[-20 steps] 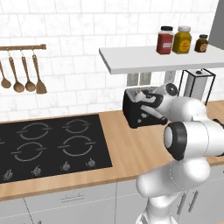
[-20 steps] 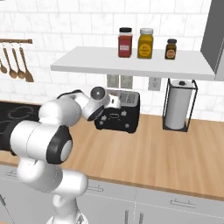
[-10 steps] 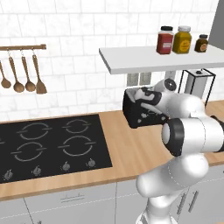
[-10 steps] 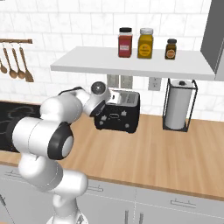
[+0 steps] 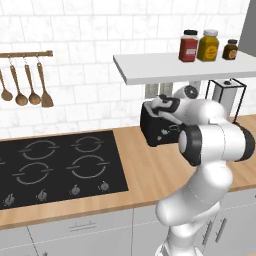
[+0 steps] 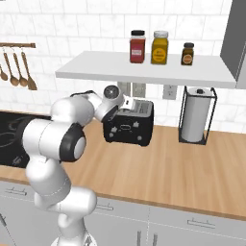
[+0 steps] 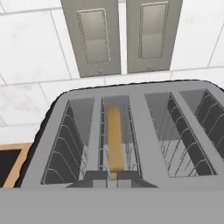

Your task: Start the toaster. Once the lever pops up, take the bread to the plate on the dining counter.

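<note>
Basically the pincer (image 7: 112, 177) hangs right over the toaster (image 6: 129, 126), fingertips close together, nearly closed, holding nothing. Bread (image 7: 114, 138) sits edge-on down in the slot second from the toaster's left in the hand view, just under the tips. Lever can't be made out. Risk: fingers this narrow would jab the slice or the slot wires instead of straddling it; the toaster could shift.

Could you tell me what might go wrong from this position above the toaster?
The bread sits deep in a narrow wire-lined slot of the toaster, so the nearly shut gripper could catch the wires or slot edge. The shelf hangs close overhead, so a careless lift might strike it.
</note>
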### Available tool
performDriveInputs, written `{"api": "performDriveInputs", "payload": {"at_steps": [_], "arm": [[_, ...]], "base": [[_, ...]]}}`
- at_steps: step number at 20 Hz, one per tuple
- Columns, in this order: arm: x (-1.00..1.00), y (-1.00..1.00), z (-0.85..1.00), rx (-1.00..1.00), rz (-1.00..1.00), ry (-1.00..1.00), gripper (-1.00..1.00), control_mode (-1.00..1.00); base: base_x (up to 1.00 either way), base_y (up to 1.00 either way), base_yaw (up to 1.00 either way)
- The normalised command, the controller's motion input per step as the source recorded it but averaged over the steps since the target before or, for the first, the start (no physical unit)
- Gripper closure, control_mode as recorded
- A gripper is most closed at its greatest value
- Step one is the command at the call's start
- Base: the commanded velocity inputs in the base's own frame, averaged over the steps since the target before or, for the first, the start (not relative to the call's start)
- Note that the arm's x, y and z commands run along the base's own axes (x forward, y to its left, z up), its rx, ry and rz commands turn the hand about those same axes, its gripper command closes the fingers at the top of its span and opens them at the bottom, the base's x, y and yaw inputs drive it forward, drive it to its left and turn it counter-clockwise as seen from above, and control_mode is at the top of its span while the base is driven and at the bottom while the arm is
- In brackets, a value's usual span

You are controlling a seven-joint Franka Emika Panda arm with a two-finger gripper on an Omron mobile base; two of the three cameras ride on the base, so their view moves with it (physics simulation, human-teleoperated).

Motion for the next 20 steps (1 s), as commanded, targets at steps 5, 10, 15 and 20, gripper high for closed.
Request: {"api": "performDriveInputs", "payload": {"at_steps": [5, 10, 15, 20], "arm": [[0.18, -0.06, -0.07, 0.00, 0.00, -0.01, -1.00, -1.00], [0.07, -0.11, -0.06, 0.00, 0.00, 0.00, -1.00, -1.00], [0.15, -0.06, 0.00, 0.00, 0.00, -0.02, -1.00, -1.00], [0.19, 0.03, -0.03, 0.00, 0.00, -0.01, -1.00, -1.00]], "base": [[0.00, 0.00, 0.00], [0.00, 0.00, 0.00], [0.00, 0.00, 0.00], [0.00, 0.00, 0.00]]}}
